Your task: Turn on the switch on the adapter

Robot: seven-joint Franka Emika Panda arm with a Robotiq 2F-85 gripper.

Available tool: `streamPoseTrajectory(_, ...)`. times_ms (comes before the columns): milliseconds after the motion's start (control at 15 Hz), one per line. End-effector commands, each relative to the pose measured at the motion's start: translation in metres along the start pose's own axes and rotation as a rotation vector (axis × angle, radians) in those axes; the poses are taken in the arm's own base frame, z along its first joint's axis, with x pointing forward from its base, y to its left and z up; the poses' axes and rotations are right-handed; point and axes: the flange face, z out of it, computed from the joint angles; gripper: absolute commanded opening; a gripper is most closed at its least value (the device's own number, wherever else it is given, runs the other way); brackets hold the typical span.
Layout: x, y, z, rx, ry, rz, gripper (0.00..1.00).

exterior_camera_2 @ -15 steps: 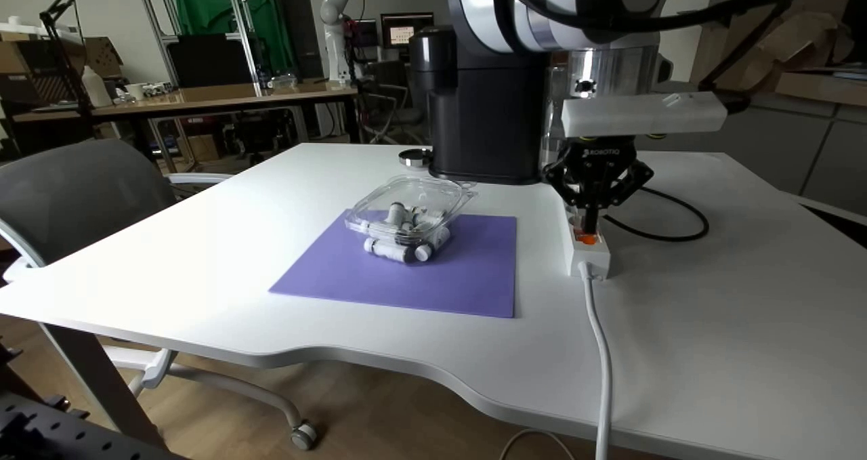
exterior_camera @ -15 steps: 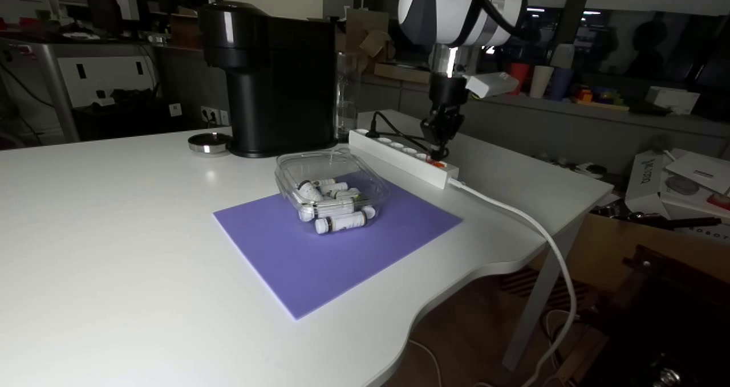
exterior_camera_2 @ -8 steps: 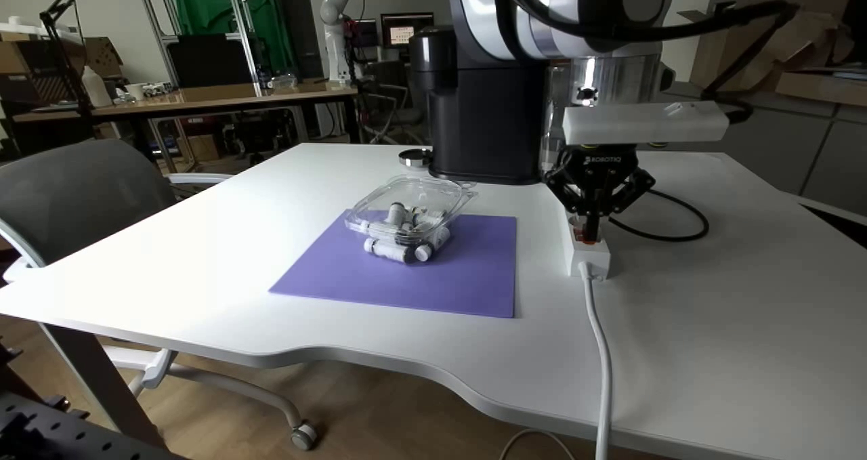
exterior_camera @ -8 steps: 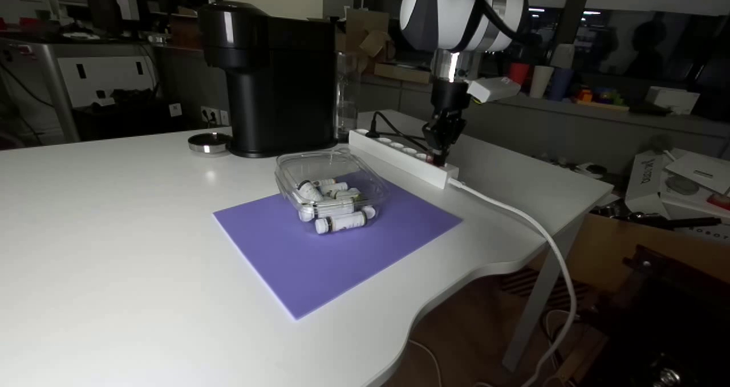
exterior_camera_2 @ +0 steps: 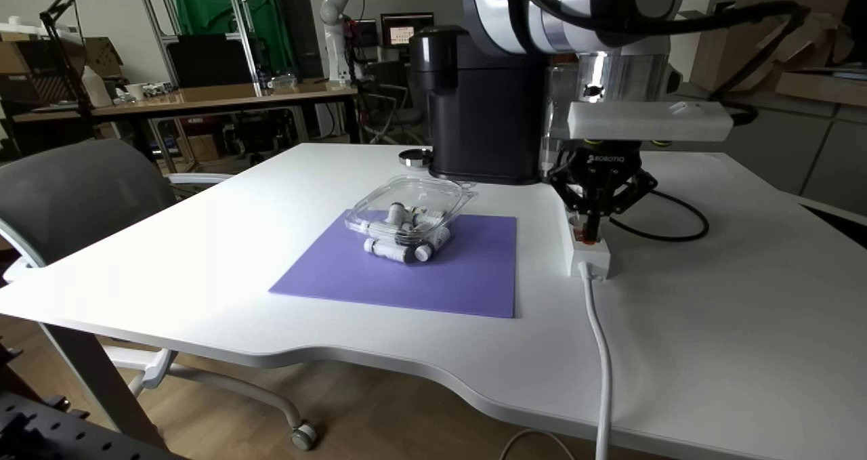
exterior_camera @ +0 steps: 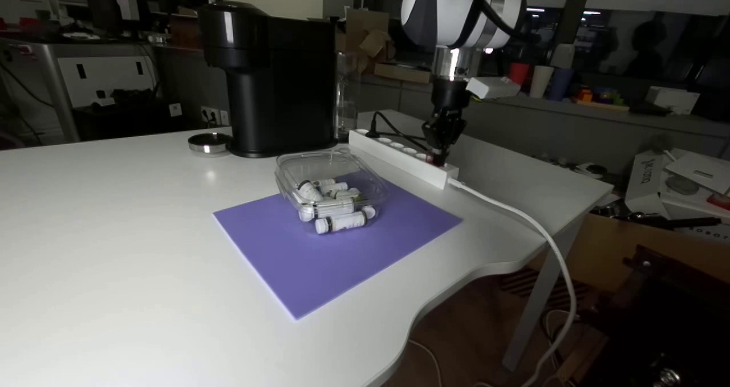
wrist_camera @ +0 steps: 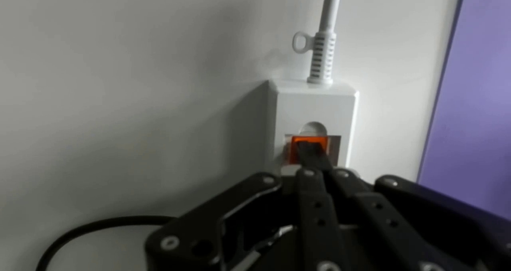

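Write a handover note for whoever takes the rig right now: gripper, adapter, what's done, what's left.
Gripper: shut, its tip over the orange switch, apparently touching it.
Adapter: white power strip on the table, beside the purple sheet but apart from it; the switch sits near the end where the white cable leaves.
Done: gripper positioned at the switch.
Left: check whether it is on, which the pictures don't settle; if not, probably press down, then lift clear.

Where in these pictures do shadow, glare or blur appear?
Wrist view: soft shadow on the tabletop beside the power strip, the end effector dark and seemingly blurred at its tip; in an exterior view: glare spot on the tabletop, bright streak on the black machine.
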Motion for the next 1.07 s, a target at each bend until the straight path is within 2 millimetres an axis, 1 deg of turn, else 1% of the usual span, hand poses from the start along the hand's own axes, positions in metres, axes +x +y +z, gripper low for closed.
streamPoseTrajectory(0,0.008,0.014,0.018,0.101,-0.026,0.02,0.0)
streamPoseTrajectory(200,0.011,0.022,0.027,0.113,-0.049,0.031,0.0)
streamPoseTrajectory(400,0.012,0.027,0.028,0.11,-0.068,0.039,0.0)
streamPoseTrajectory(533,0.013,0.026,0.02,0.117,-0.056,0.028,0.0)
streamPoseTrajectory(800,0.018,0.017,-0.01,0.077,0.0,0.0,0.0)
streamPoseTrajectory(933,0.016,0.013,-0.02,0.06,0.014,-0.005,0.0)
streamPoseTrajectory(1000,0.013,0.011,-0.025,0.055,0.012,-0.003,0.26)
